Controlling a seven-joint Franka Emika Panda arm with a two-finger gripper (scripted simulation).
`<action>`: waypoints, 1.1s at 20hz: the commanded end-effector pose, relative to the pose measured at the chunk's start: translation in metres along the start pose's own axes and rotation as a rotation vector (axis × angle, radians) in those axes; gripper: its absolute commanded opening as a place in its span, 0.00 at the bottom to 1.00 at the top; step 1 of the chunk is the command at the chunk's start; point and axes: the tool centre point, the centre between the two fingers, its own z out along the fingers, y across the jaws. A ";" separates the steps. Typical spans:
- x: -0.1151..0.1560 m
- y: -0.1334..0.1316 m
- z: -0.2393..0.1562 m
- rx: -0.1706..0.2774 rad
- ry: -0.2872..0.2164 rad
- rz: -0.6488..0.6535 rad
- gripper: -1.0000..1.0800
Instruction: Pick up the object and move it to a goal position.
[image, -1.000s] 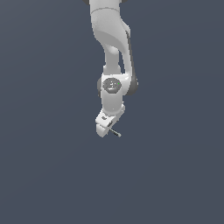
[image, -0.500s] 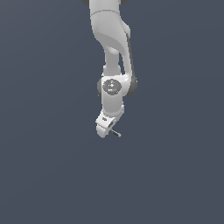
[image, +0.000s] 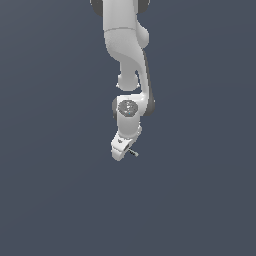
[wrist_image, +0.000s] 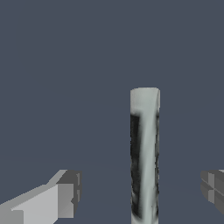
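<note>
Gripper (wrist_image: 140, 192) hangs released, fingers wide either side of the stick (wrist_image: 145, 153), not touching. The approach looks done; the next move calls for clenching squarely on it.

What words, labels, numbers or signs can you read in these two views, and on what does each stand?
None can be read.
Stick: only a dark streak along its pale shaft, no letters.
End effector: plain fingers, no markings.
Arm: plain white, no text.
</note>
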 end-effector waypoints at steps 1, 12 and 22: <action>0.000 0.001 0.005 -0.001 0.001 0.000 0.96; 0.000 0.001 0.006 -0.001 0.001 0.000 0.00; 0.017 0.001 -0.010 -0.001 0.001 0.000 0.00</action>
